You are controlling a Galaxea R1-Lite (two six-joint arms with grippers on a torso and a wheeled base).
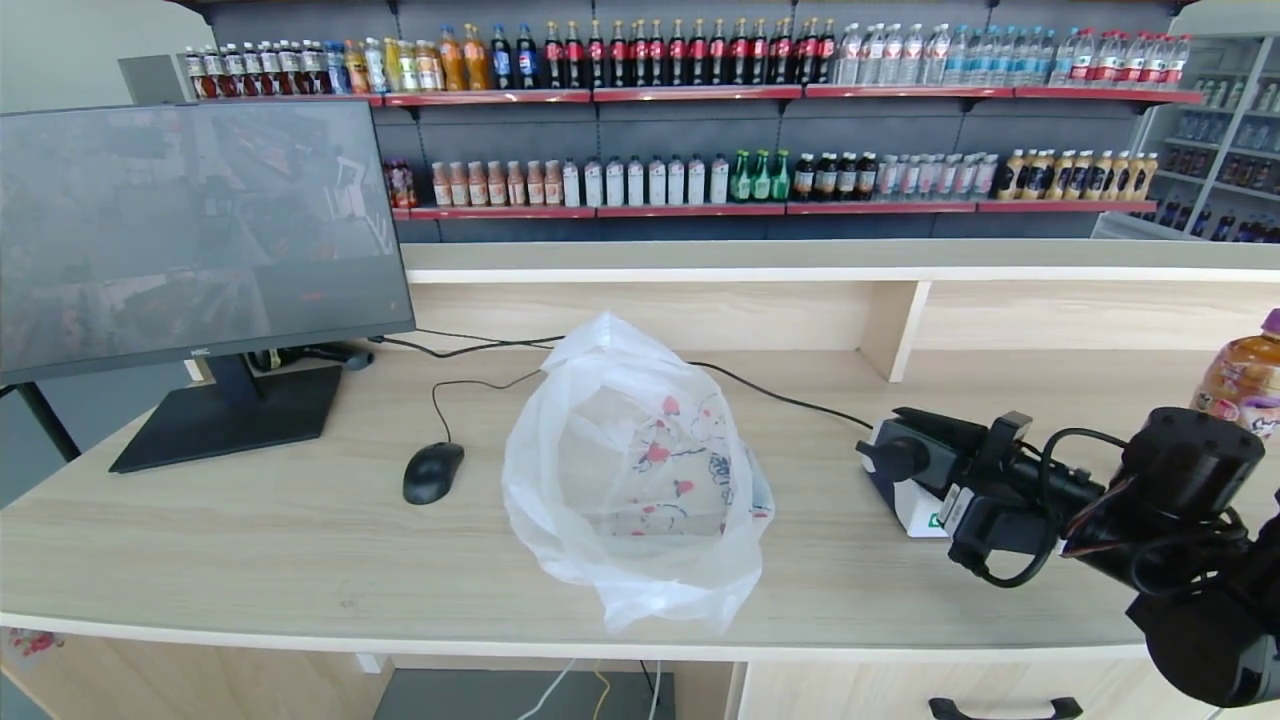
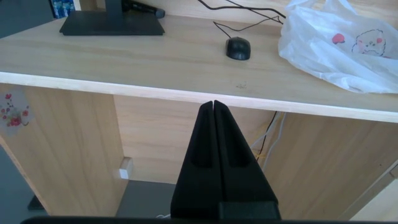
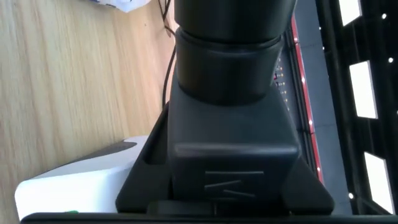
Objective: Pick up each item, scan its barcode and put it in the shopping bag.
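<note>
The right gripper (image 1: 962, 468) is clamped on the black barcode scanner (image 1: 903, 452), which sits low on its white base (image 1: 908, 512) on the right part of the wooden counter (image 1: 300, 540). In the right wrist view the scanner's dark body (image 3: 230, 93) rises straight in front of the camera, with the white base (image 3: 74, 186) beside it on the wood. A black cable (image 1: 780, 398) runs from the scanner across the counter, behind the bag. Just to the left of the scanner stands the shopping bag (image 1: 640, 470), a thin translucent white one, upright and slumped, with pictures printed in red and blue (image 1: 665, 465) on its wall. At the far right edge of the counter, behind the right arm, stands a bottle of orange drink with a purple cap (image 1: 1240, 385), well apart from the bag. To the left of the bag lies a black mouse (image 1: 432, 472), and beyond it a dark monitor (image 1: 190, 230) on a flat stand. The left gripper (image 2: 214, 102) hangs below the counter's front edge, its two fingers pressed together with nothing between them. Shelves of bottled drinks (image 1: 700, 60) line the back wall.
</note>
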